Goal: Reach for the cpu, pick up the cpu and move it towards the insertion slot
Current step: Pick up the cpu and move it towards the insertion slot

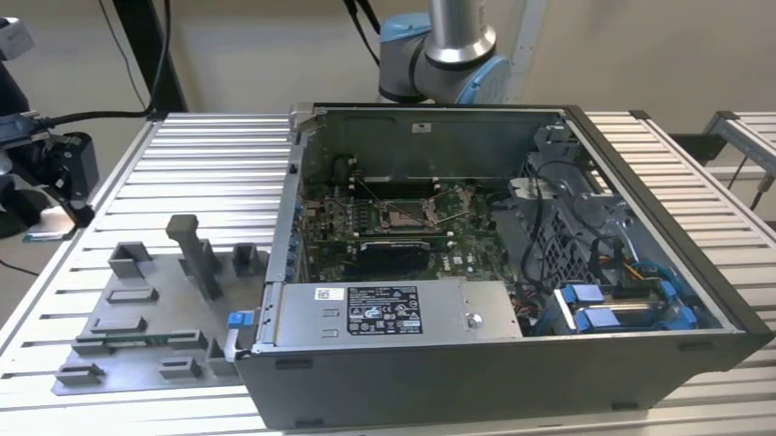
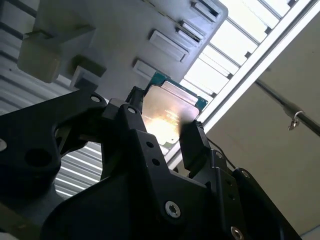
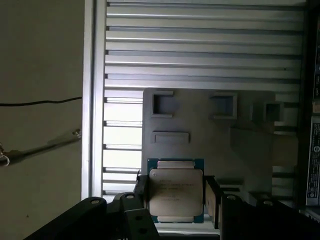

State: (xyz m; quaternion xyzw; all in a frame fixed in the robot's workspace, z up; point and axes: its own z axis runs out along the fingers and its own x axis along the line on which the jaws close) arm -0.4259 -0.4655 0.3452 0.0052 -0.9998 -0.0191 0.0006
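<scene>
The cpu (image 3: 176, 192) is a pale square chip on a green-edged board. My gripper (image 3: 176, 195) is shut on it, with a black finger against each of two opposite sides. It hangs over the grey fixture plate (image 3: 200, 125), close to the plate's border by the table rim. In the second wrist view the cpu (image 2: 167, 112) sits between the fingertips (image 2: 192, 137) with my gripper (image 2: 160, 125) closed round it. The insertion slot (image 1: 401, 215) is a silver-framed socket on the green board inside the open computer case, toward the exterior view's right of the fixture plate (image 1: 145, 318).
The open computer case (image 1: 510, 363) has tall walls around the board. A silver power supply (image 1: 388, 313) lies at its front, cables and blue connectors (image 1: 606, 304) to the right. A tall grey post (image 1: 194, 254) rises from the fixture plate. Black equipment (image 1: 49, 163) stands far left.
</scene>
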